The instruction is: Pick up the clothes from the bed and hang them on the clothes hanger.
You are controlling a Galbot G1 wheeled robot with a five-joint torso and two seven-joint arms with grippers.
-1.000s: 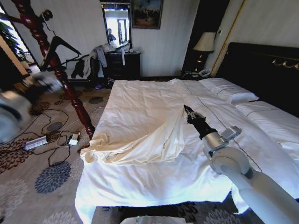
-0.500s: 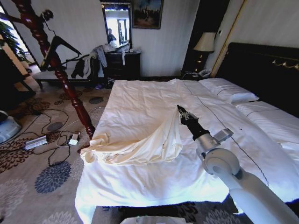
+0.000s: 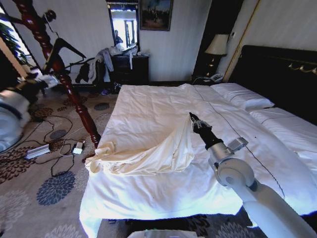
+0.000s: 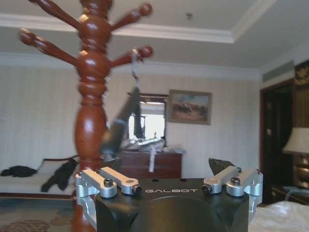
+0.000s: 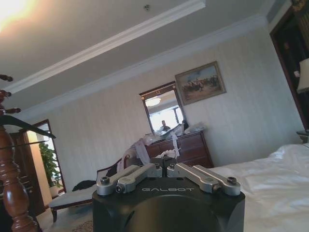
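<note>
The right hand (image 3: 192,119), pinched shut on the cream shirt (image 3: 148,153), tents one end above the bed (image 3: 148,104) mid-pickup, while the open left hand (image 3: 42,79) moves far left by the black hanger (image 3: 64,49) on the wooden coat stand (image 3: 74,94), where the shirt likely must travel next.

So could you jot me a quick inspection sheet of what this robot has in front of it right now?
Surface: bed, white duvet, pillows by the dark headboard.
Job's things: cream garment partly lifted off the duvet; black clothes hanger on the wooden coat stand.
Clutter: dark and grey clothes heap by the dresser.
Grippers: right gripper shut on the garment; left gripper raised near the stand, fingers open.
Cables: cords and power strip on the carpet.
Surroundings: mirror, painting, lamp.
</note>
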